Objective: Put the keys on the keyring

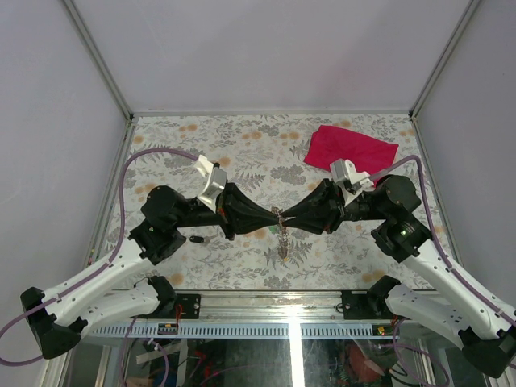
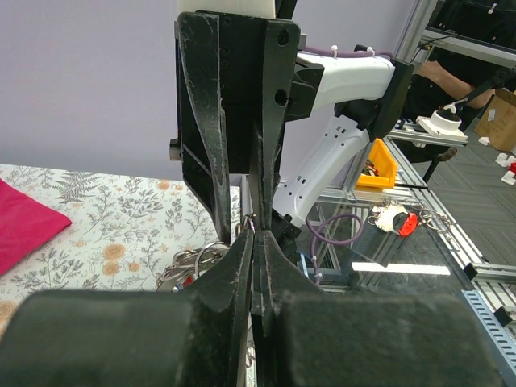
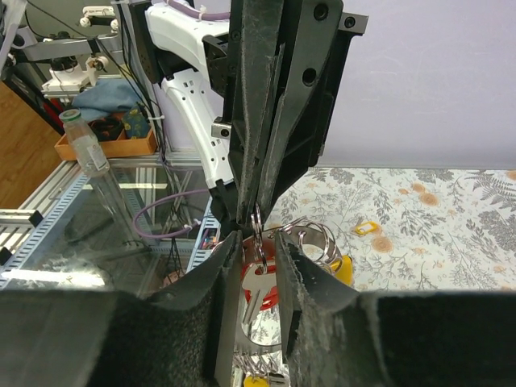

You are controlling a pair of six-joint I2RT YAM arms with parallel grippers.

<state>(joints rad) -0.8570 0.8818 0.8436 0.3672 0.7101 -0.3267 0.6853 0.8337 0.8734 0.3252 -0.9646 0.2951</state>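
Far L on the floral table (image 1: 242, 153), a small black piece (image 1: 196, 239) lies by itself just beside the L arm, well apart from everything else. L gripper (image 2: 253, 238) reaches in toward centre w/ jaws pressed flat together, no gap, and the thin wire of the keyring (image 1: 282, 240) is pinched at its tips. The keyring hangs at mid-table, right where both grippers meet nose to nose. Its short chain-like strand dangles toward the near edge, over the tabletop; can't tell if the end touches. Silvery loops bunch just under the tips, w/ a yellow tag (image 3: 343, 270) in the bundle. R gripper (image 3: 258, 242) comes in from the opp. side w/ jaws part-way apart. A red-tagged key (image 3: 256, 284) and a bit of ring sit in the gap betw. them, but can't tell whether the pads actually clamp anything. Beyond the bundle, a loose yellow tag (image 3: 364, 229) lies flat on the table, apart from it. Far R toward the back, a red cloth (image 1: 348, 147) lies crumpled behind the R wrist.
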